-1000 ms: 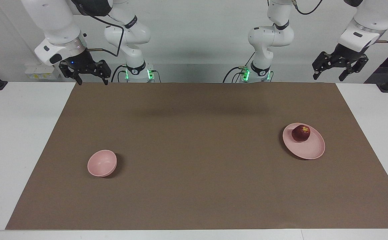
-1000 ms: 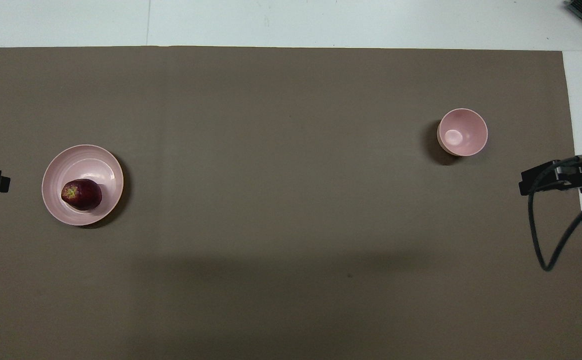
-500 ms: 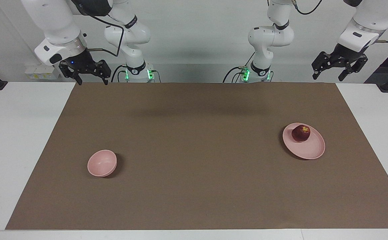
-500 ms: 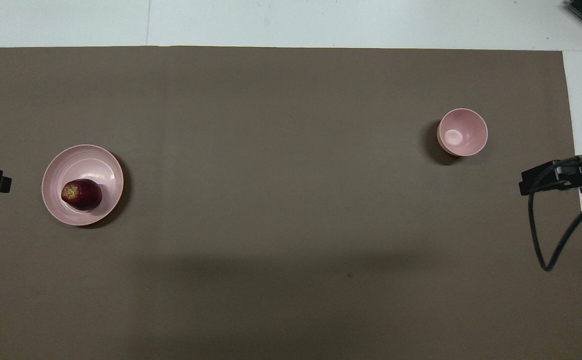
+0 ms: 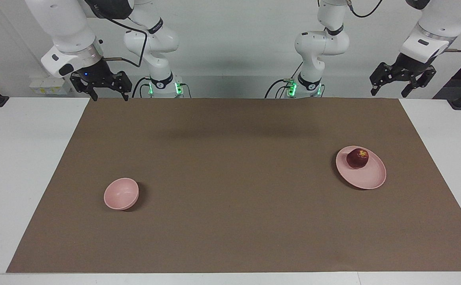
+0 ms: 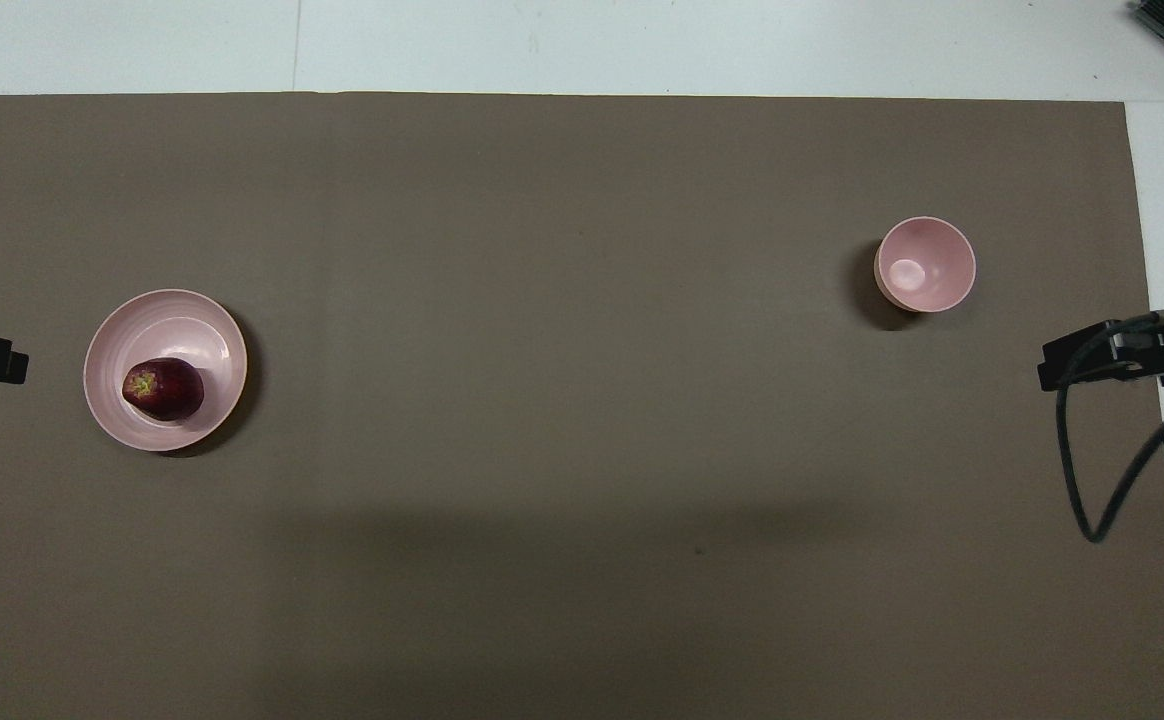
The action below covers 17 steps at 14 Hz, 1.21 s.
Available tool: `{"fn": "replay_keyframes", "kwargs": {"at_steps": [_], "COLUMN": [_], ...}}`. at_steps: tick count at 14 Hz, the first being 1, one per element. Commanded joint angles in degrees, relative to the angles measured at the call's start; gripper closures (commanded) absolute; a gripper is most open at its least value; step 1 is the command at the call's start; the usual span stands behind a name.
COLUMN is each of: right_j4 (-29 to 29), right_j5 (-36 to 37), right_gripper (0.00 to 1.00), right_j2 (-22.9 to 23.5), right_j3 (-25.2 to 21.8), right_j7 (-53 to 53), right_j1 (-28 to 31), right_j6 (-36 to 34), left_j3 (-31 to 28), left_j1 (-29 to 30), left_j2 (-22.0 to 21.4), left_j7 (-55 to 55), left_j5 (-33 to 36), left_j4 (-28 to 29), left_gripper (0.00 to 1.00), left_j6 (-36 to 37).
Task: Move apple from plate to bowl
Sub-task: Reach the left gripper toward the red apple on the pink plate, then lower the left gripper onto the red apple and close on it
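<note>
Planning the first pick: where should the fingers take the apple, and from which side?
Grip the apple across its round middle, coming straight down. It lies on its side on the low-rimmed plate, toward the robots' edge; nothing crowds it.

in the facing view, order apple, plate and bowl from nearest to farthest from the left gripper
From the left gripper, raised at its own end of the table:
1. apple, on the plate's robot-side part
2. plate, under the apple; nearly level with it
3. bowl, toward the right arm's end
</note>
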<state>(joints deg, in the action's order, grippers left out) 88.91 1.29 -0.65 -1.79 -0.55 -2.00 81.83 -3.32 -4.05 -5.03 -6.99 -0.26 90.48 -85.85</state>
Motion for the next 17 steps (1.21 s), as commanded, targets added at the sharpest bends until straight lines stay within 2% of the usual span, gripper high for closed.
{"fn": "replay_keyframes", "kwargs": {"at_steps": [1, 4, 12, 17], "right_j4": [-0.3, -0.3, -0.3, -0.3], "right_j5": [-0.9, -0.9, -0.9, -0.9], "right_gripper": [0.00, 0.00, 0.00, 0.00], "right_j2": [-0.1, -0.1, -0.1, -0.1], "right_j3": [0.2, 0.1, 0.2, 0.2], "right_j7": [-0.3, -0.3, -0.3, -0.3], "right_j1": [0.5, 0.5, 0.5, 0.5], "right_j6": [-1.1, -1.1, -1.1, -1.1], "left_j3": [0.2, 0.2, 0.0, -0.1], "left_j1": [0.0, 0.0, 0.2, 2.1], "left_j2": [-1.9, -1.9, -1.5, 1.9], "left_j7": [-0.1, 0.1, -3.0, -5.6], "left_j5": [0.2, 0.2, 0.2, 0.2], "left_j4": [2.9, 6.5, 22.3, 28.4], "left_gripper": [0.00, 0.00, 0.00, 0.00], "left_j6": [-2.4, -5.6, -24.0, -35.3]}}
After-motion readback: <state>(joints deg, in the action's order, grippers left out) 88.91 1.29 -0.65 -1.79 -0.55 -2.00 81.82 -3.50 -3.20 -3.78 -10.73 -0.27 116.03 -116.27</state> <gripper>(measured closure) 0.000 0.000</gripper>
